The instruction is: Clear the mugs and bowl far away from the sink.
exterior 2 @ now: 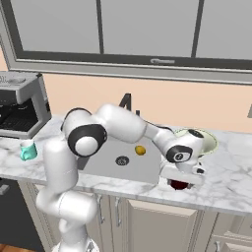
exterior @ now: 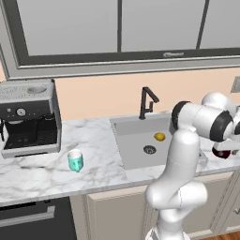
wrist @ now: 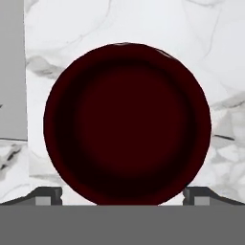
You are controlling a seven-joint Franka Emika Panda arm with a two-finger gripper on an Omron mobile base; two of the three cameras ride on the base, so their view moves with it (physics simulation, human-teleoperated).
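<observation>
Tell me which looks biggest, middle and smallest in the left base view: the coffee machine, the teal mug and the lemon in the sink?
1. Coffee machine
2. Teal mug
3. Lemon, which sits farther from the camera, in the sink

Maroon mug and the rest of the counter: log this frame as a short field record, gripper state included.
maroon mug: upright on the marble counter, right of the sink, directly under the hand
gripper: open, a fingertip on either side of the mug, not closed on it
teal mug: on the counter left of the sink, before the coffee machine
bowl: behind the hand, partly hidden
sink contents: small yellow object
</observation>
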